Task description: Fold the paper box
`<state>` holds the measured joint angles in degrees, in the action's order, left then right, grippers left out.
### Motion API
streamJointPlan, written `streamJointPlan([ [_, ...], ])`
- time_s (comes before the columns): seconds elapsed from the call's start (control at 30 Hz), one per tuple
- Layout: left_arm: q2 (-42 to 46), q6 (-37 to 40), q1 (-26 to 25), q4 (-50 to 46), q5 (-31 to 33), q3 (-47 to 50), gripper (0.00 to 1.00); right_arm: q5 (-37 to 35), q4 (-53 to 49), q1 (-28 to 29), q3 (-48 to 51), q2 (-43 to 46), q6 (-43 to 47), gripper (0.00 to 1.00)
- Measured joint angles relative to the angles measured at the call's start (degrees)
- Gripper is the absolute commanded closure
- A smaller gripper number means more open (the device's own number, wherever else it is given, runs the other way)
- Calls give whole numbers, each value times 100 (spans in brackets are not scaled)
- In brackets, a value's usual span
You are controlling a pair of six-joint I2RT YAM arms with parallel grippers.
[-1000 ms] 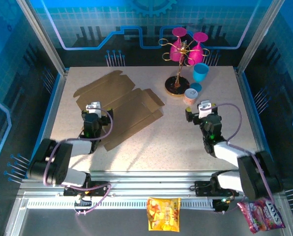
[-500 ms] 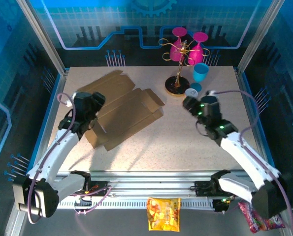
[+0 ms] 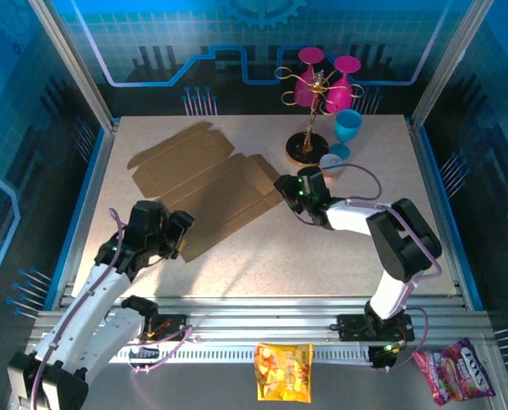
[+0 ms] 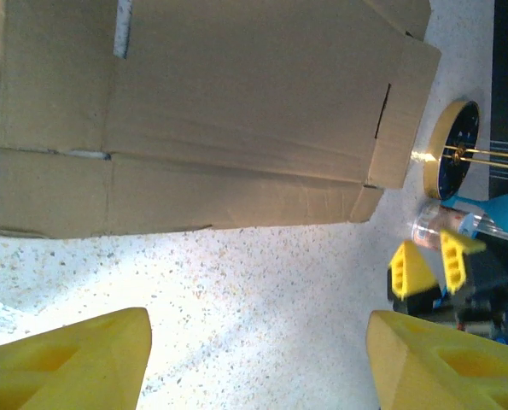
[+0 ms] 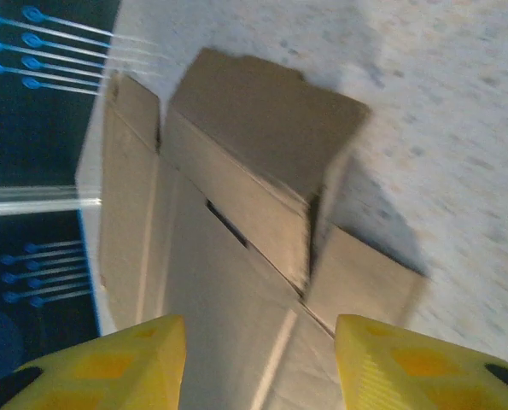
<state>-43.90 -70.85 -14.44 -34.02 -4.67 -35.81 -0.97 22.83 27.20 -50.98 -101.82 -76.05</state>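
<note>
Speckled table (image 3: 322,248): paper box (image 3: 207,184) unfolded; left hand (image 3: 180,231), right hand (image 3: 286,190) parted.

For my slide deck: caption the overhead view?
Flat cardboard box on the table; left gripper at its near corner, right gripper at its right edge, both open.

We saw the left arm (image 3: 96,299) and right arm (image 3: 353,219) white and black, with purple cables (image 3: 363,168) and yellow wedge-shaped fingers (image 4: 74,359).

No legible text; print on the pink snack bag (image 3: 458,369) too small.
</note>
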Motion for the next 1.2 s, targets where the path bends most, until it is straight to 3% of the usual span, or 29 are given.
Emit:
streamJointPlan([
  [0.17, 31, 42, 0, -111, -79, -2, 32, 151, 354, -125, -496, -651, -243, 61],
  [0.97, 20, 87, 0, -315, -79, -13, 32, 317, 210, -243, -868, -1399, -656, 57],
  [1.2, 20, 85, 0, -249, -120, -13, 31, 341, 262, -264, -1193, -1661, -822, 68],
])
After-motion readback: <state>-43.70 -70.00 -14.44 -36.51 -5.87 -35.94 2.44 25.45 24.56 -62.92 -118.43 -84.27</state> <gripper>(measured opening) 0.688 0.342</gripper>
